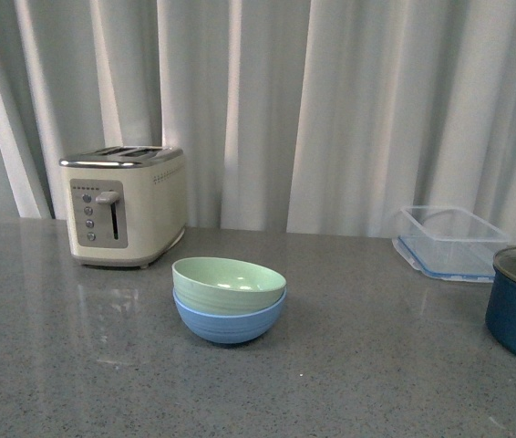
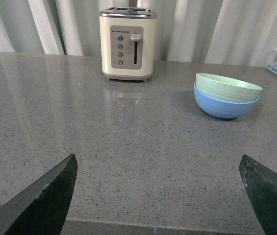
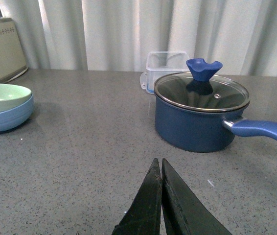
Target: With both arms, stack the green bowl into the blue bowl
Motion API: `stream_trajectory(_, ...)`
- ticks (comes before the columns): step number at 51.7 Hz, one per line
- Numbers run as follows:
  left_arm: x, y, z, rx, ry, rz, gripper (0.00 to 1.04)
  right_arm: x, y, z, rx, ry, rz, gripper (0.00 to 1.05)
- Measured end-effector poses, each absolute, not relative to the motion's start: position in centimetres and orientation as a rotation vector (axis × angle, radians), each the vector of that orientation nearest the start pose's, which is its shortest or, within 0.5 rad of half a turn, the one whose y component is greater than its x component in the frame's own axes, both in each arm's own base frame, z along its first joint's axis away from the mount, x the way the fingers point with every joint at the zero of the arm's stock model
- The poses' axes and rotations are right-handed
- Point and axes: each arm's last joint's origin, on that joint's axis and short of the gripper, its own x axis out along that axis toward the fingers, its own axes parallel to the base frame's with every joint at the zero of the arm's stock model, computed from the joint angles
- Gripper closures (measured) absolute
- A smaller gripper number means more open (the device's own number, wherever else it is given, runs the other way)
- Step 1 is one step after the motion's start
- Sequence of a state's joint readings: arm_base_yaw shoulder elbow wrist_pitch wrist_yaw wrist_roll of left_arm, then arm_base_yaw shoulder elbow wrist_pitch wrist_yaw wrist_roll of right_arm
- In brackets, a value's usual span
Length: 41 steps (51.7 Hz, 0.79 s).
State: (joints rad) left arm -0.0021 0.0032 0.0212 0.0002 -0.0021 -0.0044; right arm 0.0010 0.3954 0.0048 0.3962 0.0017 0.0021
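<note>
On the worktop (image 1: 76, 365), green bowl (image 1: 229, 282) nested in blue bowl (image 1: 229, 321), perhaps slightly tilted. Left hand (image 2: 160, 196) spread wide, right hand (image 3: 161, 200) pressed closed, both empty.

Left claw (image 2: 158, 196) spread wide — right claw (image 3: 161, 196) closed, empty

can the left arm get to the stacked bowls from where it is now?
Probably yes. The left hand is open, with only bare countertop between it and the green bowl, which sits in the blue bowl. The toaster stands off to the side.
</note>
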Motion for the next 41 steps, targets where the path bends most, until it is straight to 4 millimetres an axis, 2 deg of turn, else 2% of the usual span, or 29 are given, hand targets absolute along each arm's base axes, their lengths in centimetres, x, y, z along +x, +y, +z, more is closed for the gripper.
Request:
stream_trajectory(35, 9.7, 0.0, 17.0, -0.004, -0.018, 0.0, 0.07, 10.8, 0.0, 16.8, 0.002, -0.009, -0.001, 1.04)
stream_trajectory(41, 9.7, 0.0, 17.0, -0.004, -0.018, 0.0, 0.07, 10.1, 0.0, 16.3, 0.002, 0.028, 0.001, 1.04)
